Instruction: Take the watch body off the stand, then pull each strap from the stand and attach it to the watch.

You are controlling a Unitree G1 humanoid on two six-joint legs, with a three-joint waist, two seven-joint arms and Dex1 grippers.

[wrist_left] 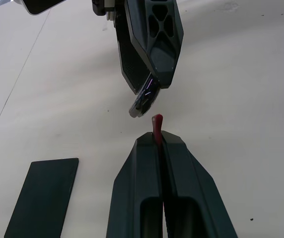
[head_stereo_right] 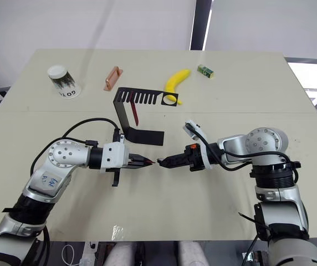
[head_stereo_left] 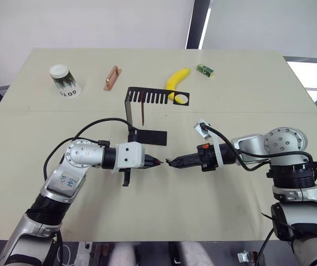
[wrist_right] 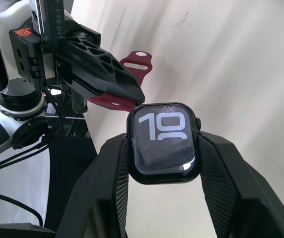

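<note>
- Right wrist view: the watch body (wrist_right: 165, 143), black with light digits on its screen, sits clamped in the right gripper (head_stereo_left: 170, 163), in front of the stand (head_stereo_left: 142, 113).
- Left gripper (head_stereo_left: 157, 162) pinches one dark red strap (wrist_right: 132, 82), its tip just short of the watch.
- Second strap (head_stereo_left: 142, 110) hangs from the stand's comb, partly hidden.

L pincer (head_stereo_right: 143, 161) w/ strap (head_stereo_right: 149, 161), R pincer (head_stereo_right: 162, 163) tip-to-tip

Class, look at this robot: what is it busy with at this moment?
The right end effector grips the small black smartwatch body, its screen showing light digits. The left end effector pinches one narrow dark red strap and holds its tip close to the watch, not yet joined. On the thin black bent metal stand behind, a second red strap hangs from the comb.
</note>
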